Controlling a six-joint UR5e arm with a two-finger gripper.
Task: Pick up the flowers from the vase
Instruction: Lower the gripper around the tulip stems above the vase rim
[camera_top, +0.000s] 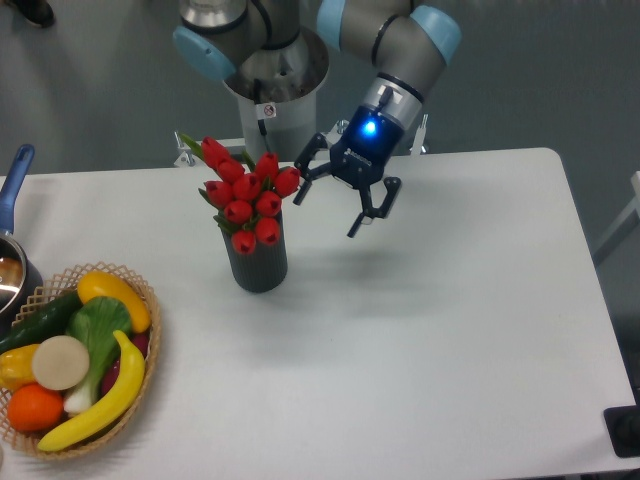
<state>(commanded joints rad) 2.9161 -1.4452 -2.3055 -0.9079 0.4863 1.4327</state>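
The flowers (246, 195), a tight bunch of glossy red tulip buds with green leaves, stand in the vase (258, 262), a dark ribbed cylinder left of the table's middle. My gripper (327, 212) hangs in the air just right of the bunch, tilted toward it and open. Its left finger (304, 182) is close beside the rightmost bud; I cannot tell if it touches. The right finger (362, 220) is well clear. Nothing is between the fingers.
A wicker basket (140, 345) of produce, with a banana, an orange and greens, sits at the front left. A pot with a blue handle (12, 178) is at the left edge. The silver robot pedestal (276, 95) stands behind the vase.
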